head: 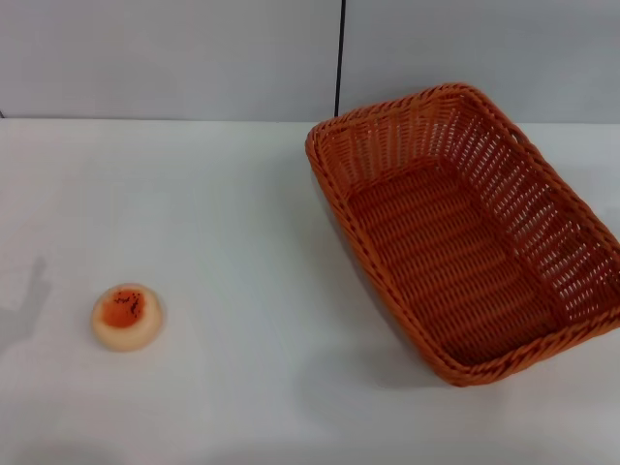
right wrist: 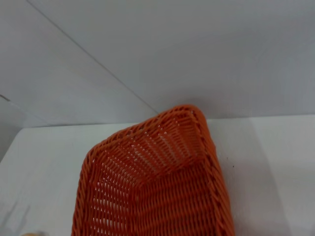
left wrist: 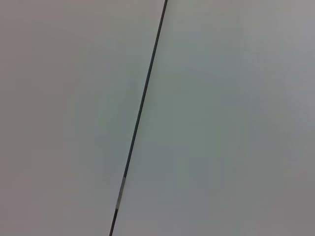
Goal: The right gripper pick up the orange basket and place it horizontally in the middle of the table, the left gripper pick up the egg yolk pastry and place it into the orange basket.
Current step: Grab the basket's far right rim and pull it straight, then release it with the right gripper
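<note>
Head view: orange basket (head: 465, 232) sits on the white table (head: 242, 223), on the right side, turned at an angle so its long axis runs diagonally from the far middle toward the near right edge. It is upright, open side up, nothing inside. One far corner lies close to the table's back edge, below a thin dark vertical seam (head: 340, 58) in the grey wall (head: 145, 58).

Egg yolk pastry (head: 127, 316) rests on the table at the near left, well apart from the basket, orange patch with dark specks facing up. A faint grey shadow (head: 24, 310) falls on the table just left of it.

Neither gripper shows in any view, so can't tell whether the fingers are apart or together on either side.

Left wrist view: only the plain grey wall (left wrist: 221, 123) with the dark seam (left wrist: 140, 113) running across it at a slant.

Right wrist view: looks down over one end of the basket (right wrist: 157, 187), its braided rim and openwork side visible, table (right wrist: 266, 162) around it, wall (right wrist: 197, 49) behind. The basket stands on the table, not lifted.
</note>
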